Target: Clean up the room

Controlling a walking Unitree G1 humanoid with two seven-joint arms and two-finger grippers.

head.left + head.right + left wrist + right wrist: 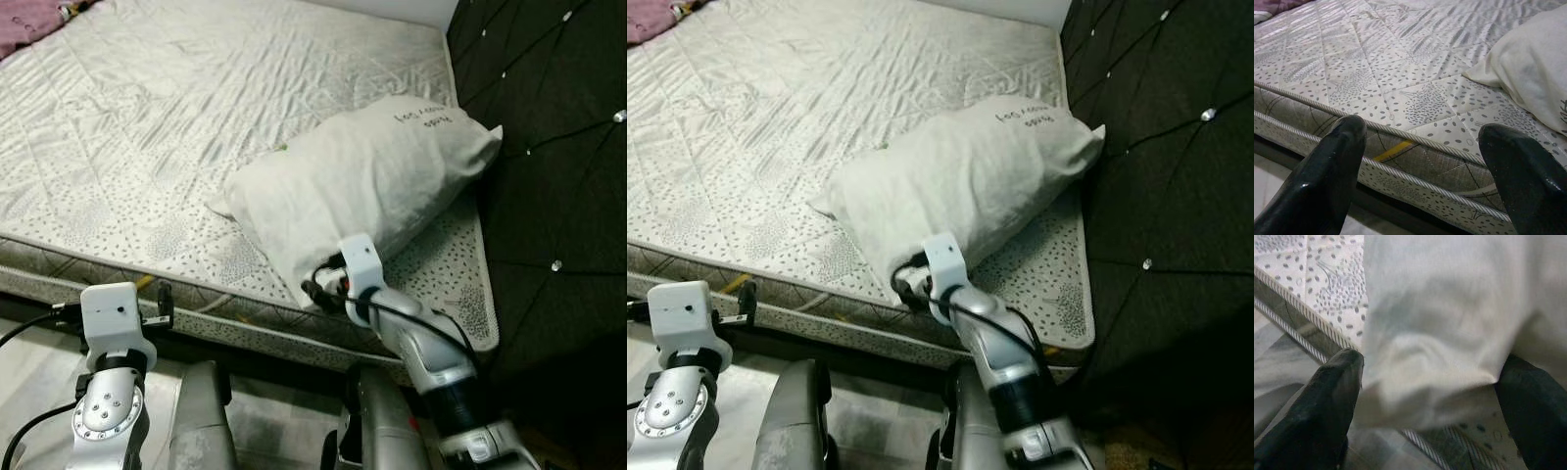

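Observation:
A white pillow [362, 186] lies on the bare quilted mattress [147, 127], close to the near right corner. My right gripper [318, 284] is at the pillow's near lower corner. In the right wrist view its fingers [1337, 387] stand wide apart with the pillow's fabric [1449, 323] between them, open and not closed on it. My left gripper [1425, 129] is open with nothing in it, held low in front of the mattress's near side edge [1400, 166].
A dark tufted headboard [558, 147] rises along the right of the bed. A purple cloth [29, 24] lies at the far left corner of the mattress. Pale floor [39, 352] runs below the bed's near edge.

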